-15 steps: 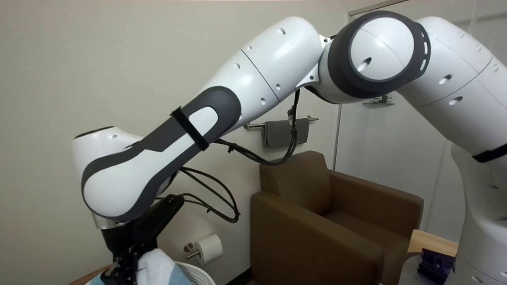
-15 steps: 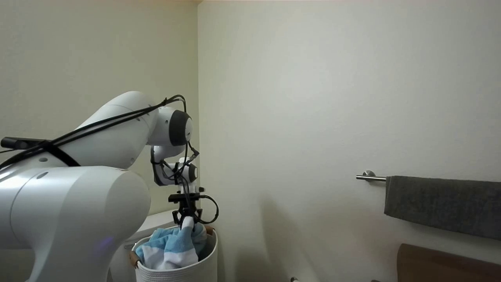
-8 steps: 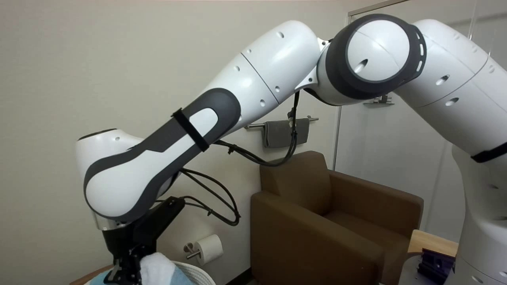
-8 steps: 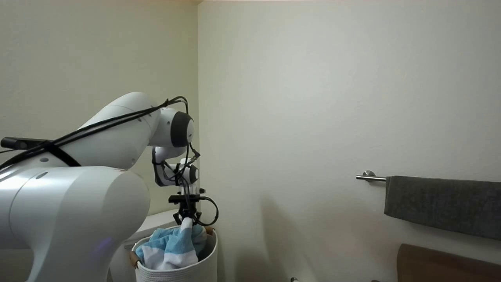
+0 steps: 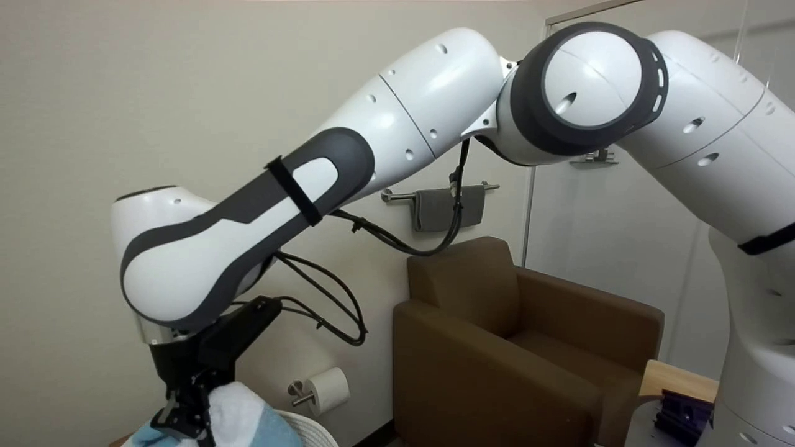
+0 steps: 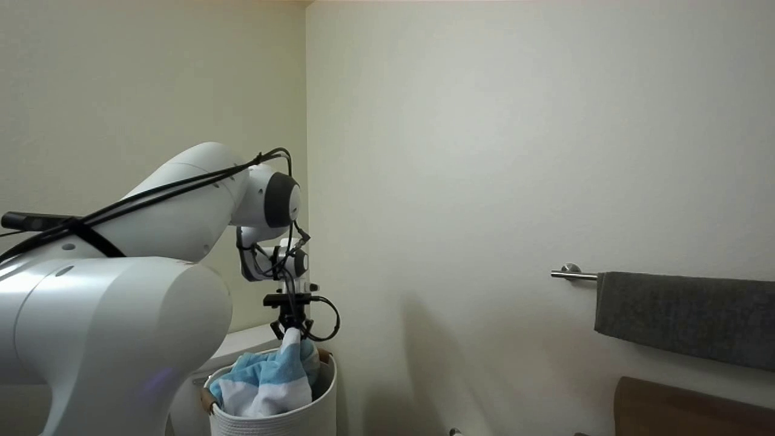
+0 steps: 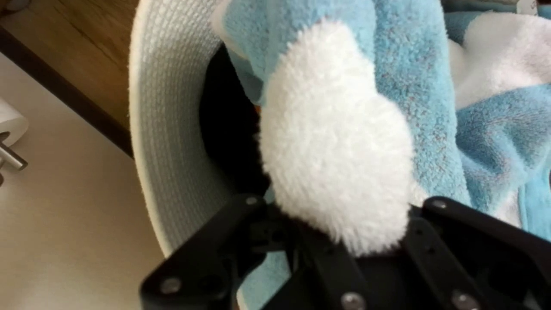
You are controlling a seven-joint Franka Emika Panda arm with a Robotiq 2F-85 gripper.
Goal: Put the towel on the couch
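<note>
A blue-and-white striped towel (image 6: pixel 266 378) lies bunched in a white woven basket (image 6: pixel 315 418), part of it drawn up into a peak. At that peak my gripper (image 6: pixel 293 333) is shut on a fold, pointing down just above the basket's rim. From the wrist view, a thick white bulge of the towel (image 7: pixel 340 137) is pinched between the jaws and hides the fingertips. The rest of the cloth hangs down into the basket. The couch, a brown armchair (image 5: pixel 497 347), stands well to the right of the gripper in an exterior view, its seat (image 5: pixel 559 351) partly visible.
A grey towel (image 5: pixel 448 210) hangs on a wall rail above the couch. Between basket and couch, a toilet-paper roll (image 5: pixel 329 391) sticks out from the wall. The couch's near armrest (image 5: pixel 490 366) rises in front of its seat. The basket has brown handles (image 6: pixel 209 401).
The jaws have come together on the towel. After dipping slightly, the gripper has risen a little, pulling the towel's peak up with it. Most of the cloth stays in the basket.
</note>
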